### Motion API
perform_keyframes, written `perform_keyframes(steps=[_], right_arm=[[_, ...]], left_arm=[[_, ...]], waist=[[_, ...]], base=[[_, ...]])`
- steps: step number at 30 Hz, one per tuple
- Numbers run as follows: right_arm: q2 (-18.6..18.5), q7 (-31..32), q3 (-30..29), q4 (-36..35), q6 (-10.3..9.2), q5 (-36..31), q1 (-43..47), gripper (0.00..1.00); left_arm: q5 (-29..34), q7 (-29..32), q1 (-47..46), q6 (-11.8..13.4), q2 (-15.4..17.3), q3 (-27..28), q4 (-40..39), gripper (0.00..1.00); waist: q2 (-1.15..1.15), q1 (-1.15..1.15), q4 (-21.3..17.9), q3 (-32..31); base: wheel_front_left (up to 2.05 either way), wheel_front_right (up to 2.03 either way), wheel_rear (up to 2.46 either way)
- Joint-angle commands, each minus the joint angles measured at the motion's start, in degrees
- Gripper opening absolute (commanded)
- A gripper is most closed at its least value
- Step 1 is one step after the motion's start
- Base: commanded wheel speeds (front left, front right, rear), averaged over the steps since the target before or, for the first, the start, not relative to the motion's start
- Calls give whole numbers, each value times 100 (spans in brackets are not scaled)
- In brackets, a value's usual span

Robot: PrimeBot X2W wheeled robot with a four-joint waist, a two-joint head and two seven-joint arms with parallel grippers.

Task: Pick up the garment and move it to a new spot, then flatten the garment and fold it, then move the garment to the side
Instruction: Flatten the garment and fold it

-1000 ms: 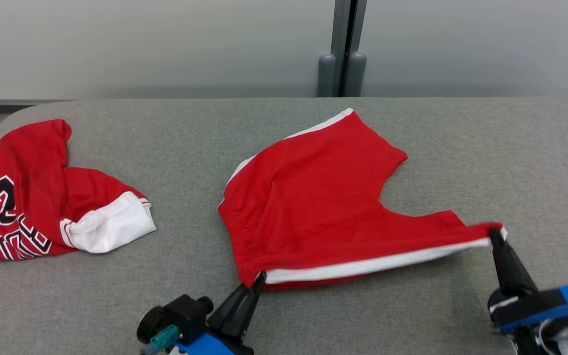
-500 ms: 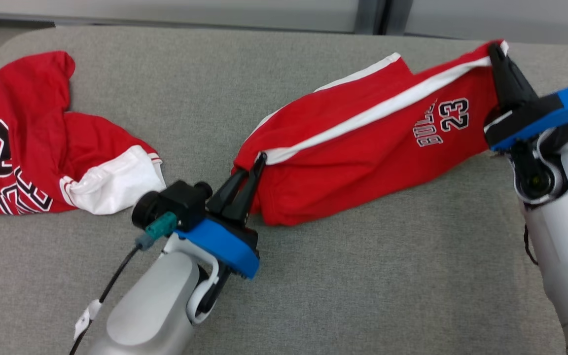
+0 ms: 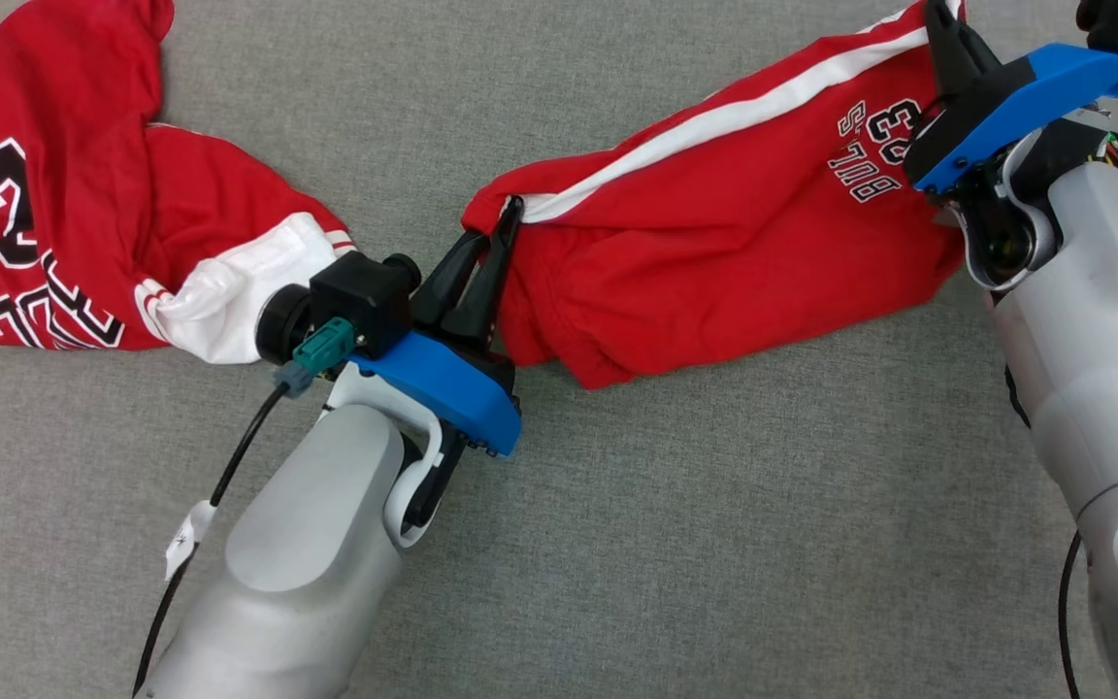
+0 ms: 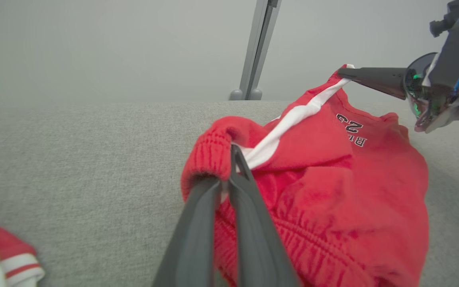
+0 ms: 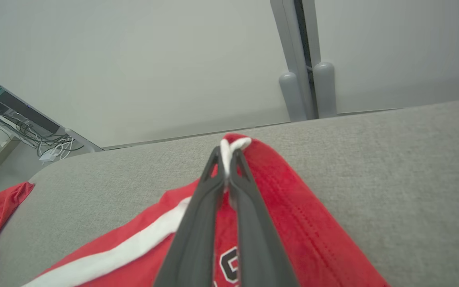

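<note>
Flipped print-up since before: shorts (image 3: 714,243), left pincer (image 3: 510,209) clenched on waistband edge, right pincer (image 3: 937,15) on hem; open tabletop (image 3: 714,534) nearside.

We see shorts (image 3: 714,223) red, white side stripe, black-and-white number print; jersey (image 3: 64,194) red, white cuff with red bands, black letters edged white; table (image 3: 714,534) grey weave; left gripper (image 3: 510,207) and right gripper (image 3: 939,12) black, blue plates (image 3: 443,388); arms (image 3: 297,563) pale grey.
</note>
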Motion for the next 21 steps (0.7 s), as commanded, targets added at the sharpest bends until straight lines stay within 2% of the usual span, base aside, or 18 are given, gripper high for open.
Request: perform_keyframes(steps=[1, 6, 12, 16, 18, 19, 21], right_arm=[[1, -78, 60, 88, 3, 12, -100, 100], [-103, -180, 391, 197, 3, 60, 169, 100], [-497, -215, 972, 122, 3, 79, 751, 100], [-710, -210, 1098, 172, 3, 173, 1030, 100], [-897, -235, 1203, 257, 3, 236, 1199, 100], [-897, -235, 1203, 257, 3, 236, 1199, 100], [-1009, -240, 1276, 349, 3, 298, 1308, 100]], left_arm=[[73, -27, -63, -1, -48, -21, 31, 100], [433, -27, 194, -1, -53, 60, 3, 100], [860, -27, 952, 23, 32, 398, -263, 100], [1010, -28, 1301, 96, 61, 592, -502, 100], [1111, -28, 1738, 252, 113, 998, -947, 100], [1111, -28, 1738, 252, 113, 998, -947, 100], [1266, -24, 2191, 462, 101, 1514, -1483, 100]], waist=[[-3, -2, 8, -36], [-3, -2, -14, -322], [-3, -2, 10, -773], [-3, -2, 50, -903], [-3, -2, 118, -962], [-3, -2, 118, -962], [-3, -2, 193, -937]], base=[[0, 0, 0], [0, 0, 0], [0, 0, 0], [0, 0, 0], [0, 0, 0], [0, 0, 0], [0, 0, 0]])
